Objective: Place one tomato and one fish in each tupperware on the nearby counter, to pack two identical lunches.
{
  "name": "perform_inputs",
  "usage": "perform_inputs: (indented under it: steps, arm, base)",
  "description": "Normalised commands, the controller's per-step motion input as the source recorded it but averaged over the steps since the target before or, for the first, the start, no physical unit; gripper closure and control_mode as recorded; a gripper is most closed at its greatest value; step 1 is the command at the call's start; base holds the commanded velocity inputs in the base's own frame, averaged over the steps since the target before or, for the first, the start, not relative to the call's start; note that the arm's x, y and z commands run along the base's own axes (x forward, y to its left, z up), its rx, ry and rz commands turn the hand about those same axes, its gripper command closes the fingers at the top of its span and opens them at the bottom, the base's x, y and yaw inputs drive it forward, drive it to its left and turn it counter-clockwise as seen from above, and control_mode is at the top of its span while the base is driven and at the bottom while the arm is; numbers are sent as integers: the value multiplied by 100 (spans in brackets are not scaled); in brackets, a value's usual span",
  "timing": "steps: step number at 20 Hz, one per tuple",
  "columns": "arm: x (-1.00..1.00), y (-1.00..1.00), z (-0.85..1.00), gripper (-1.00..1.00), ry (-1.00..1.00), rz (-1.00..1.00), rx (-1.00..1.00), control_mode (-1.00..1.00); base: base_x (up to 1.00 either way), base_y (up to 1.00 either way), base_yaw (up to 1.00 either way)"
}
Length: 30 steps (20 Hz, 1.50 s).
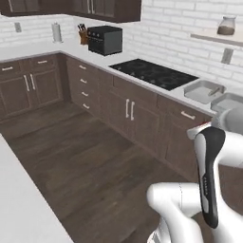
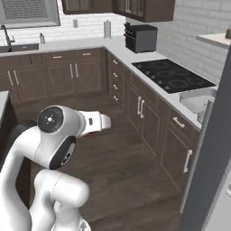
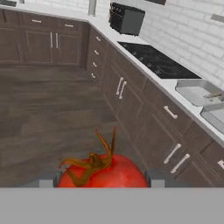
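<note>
A red tomato [image 3: 105,173] with a brown dried stem sits between my gripper's [image 3: 101,180] fingertips [image 3: 46,181], and the gripper is shut on it above the wooden floor. Two light-grey tupperware trays stand side by side on the counter [image 3: 144,72] ahead to the right, one [image 3: 197,91] beyond the other [image 3: 215,114]. The left base view shows them [image 1: 204,90] [image 1: 228,101] just past the cooktop. A small pale shape lies in the farther tray; I cannot tell if it is a fish.
On the counter stand a black cooktop [image 1: 154,73], a black toaster [image 1: 104,39], a knife block [image 1: 83,35] and a paper roll [image 1: 57,32]. A wall shelf [image 1: 216,38] holds a jar. Open wooden floor [image 1: 85,156] lies before the cabinets. A tall dark panel [image 2: 212,149] rises at right.
</note>
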Motion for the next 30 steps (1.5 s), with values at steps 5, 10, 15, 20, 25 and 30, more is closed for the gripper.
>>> perform_inputs:
  steps: [5, 10, 15, 20, 25, 30]
  arm:
    - [0, 0, 0, 100, 0, 0, 0, 100]
    - [0, 0, 0, 100, 0, 0, 0, 100]
    - [0, 0, 0, 100, 0, 0, 0, 100]
    - [0, 0, 0, 100, 0, 0, 0, 100]
    - [0, 0, 0, 100, 0, 0, 0, 100]
    - [0, 0, 0, 100, 0, 0, 0, 100]
  base:
    - [100, 0, -2]
    - [100, -4, -31]
    - [94, -1, -57]
    - [63, 0, -65]
    - [61, 0, -66]
    - [83, 20, -60]
